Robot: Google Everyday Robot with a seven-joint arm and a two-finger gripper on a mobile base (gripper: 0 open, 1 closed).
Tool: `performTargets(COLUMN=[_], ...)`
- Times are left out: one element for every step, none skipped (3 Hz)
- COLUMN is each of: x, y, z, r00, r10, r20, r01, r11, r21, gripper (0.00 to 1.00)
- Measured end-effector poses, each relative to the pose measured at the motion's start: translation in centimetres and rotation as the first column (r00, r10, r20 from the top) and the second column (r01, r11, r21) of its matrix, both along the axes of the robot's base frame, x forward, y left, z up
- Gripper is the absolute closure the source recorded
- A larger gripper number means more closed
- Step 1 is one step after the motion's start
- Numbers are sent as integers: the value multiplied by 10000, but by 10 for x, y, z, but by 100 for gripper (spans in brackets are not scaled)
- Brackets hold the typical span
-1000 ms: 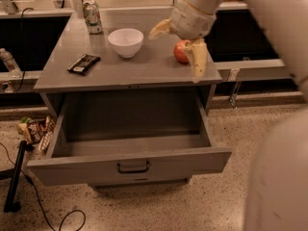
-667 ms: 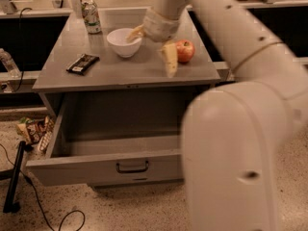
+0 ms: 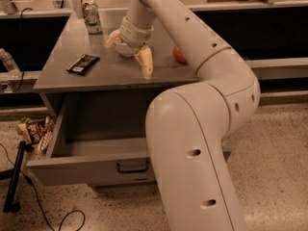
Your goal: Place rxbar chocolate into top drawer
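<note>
The rxbar chocolate (image 3: 83, 63), a flat black bar with a white patch, lies on the left of the grey cabinet top (image 3: 110, 73). My gripper (image 3: 130, 52) hangs over the middle of the cabinet top, to the right of the bar and apart from it. Its two pale fingers (image 3: 146, 64) are spread open and hold nothing. The top drawer (image 3: 91, 170) is pulled out below, its inside bare, with a dark handle (image 3: 132, 166) on its front panel. My arm covers the drawer's right part.
A white bowl (image 3: 126, 50) sits mostly hidden behind the gripper. An orange-red apple (image 3: 179, 55) lies to its right, and a soda can (image 3: 91, 17) stands at the back left. Snack packets (image 3: 34, 129) and a black cable (image 3: 19, 211) lie on the floor at left.
The arm has swung left across the cabinet top, from beside the apple to over the bowl, closer to the black bar. The bar and drawer have not moved.
</note>
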State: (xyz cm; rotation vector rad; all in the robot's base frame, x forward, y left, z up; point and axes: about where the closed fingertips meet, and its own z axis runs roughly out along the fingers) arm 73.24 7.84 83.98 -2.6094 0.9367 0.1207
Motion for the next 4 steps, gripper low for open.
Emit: performTargets(x=[2,-5,-16,-24], y=[20,40,64,90], z=[18,41,64,85], r00=[9973,9868,9587,9086], r10=[369,1208,2372,3527], r20=[630,1076,1568,2237], r01=[-368,-1189,-2270,-3267], r11=[9993,9926,9706,9339], r21=[-35,-243,-803,-1452], gripper=[0,0,0,0])
